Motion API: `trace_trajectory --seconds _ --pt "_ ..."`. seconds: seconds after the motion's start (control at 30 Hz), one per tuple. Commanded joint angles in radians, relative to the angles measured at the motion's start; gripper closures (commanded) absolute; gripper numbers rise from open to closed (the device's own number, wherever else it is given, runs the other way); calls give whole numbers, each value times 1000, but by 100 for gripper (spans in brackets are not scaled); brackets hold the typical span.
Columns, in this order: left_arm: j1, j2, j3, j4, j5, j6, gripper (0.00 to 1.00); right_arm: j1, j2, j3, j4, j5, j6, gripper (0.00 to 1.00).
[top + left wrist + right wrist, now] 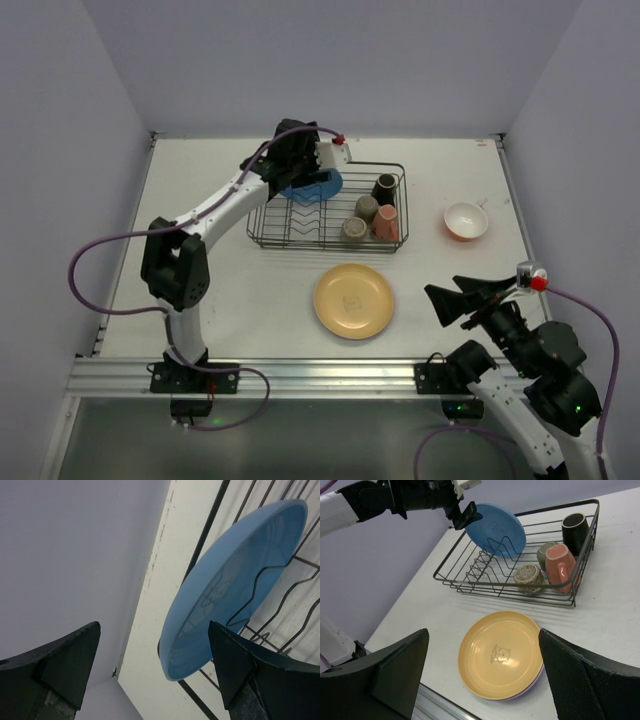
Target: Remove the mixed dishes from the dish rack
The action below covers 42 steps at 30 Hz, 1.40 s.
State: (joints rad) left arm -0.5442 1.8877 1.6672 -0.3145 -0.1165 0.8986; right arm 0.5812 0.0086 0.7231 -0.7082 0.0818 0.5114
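The black wire dish rack (320, 246) holds a blue plate (315, 187) standing on edge at its far left, and a dark brown cup (385, 187), olive-grey cup (367, 207), beige cup (354, 229) and pink cup (387, 222) at its right. My left gripper (303, 178) is open at the blue plate (235, 585); the plate's lower rim lies between the fingers, near the right finger (240, 660). A yellow plate (353, 300) lies on a purple plate (535, 682) in front of the rack. The orange bowl (465, 220) sits to the right. My right gripper (455, 298) is open and empty. No tan plate shows.
The rack (210, 520) stands close to the back wall. In the right wrist view the rack (555, 508), blue plate (496, 527) and left gripper (465, 515) show beyond the yellow plate (502, 652).
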Motion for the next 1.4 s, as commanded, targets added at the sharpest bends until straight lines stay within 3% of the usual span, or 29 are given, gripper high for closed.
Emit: trace_trajectory --seconds 0.0,0.2,0.23,0.3,0.8,1.37 --pt "12 7 40 -43 32 83 7 -4 -82 -7 49 -25 -22 7" --pt "12 42 45 -51 17 100 38 -3 -78 -5 49 -22 -24 7" --pt "12 44 36 -49 14 102 49 -3 -78 -5 50 -22 -22 7" --pt "10 39 26 -43 6 108 62 -4 -76 -8 49 -20 -22 7" --pt "1 -13 -58 31 -35 134 99 -3 -82 -8 49 -17 -20 7" --pt "-22 -53 -118 37 -181 82 100 -4 -88 -10 50 -20 -19 7"
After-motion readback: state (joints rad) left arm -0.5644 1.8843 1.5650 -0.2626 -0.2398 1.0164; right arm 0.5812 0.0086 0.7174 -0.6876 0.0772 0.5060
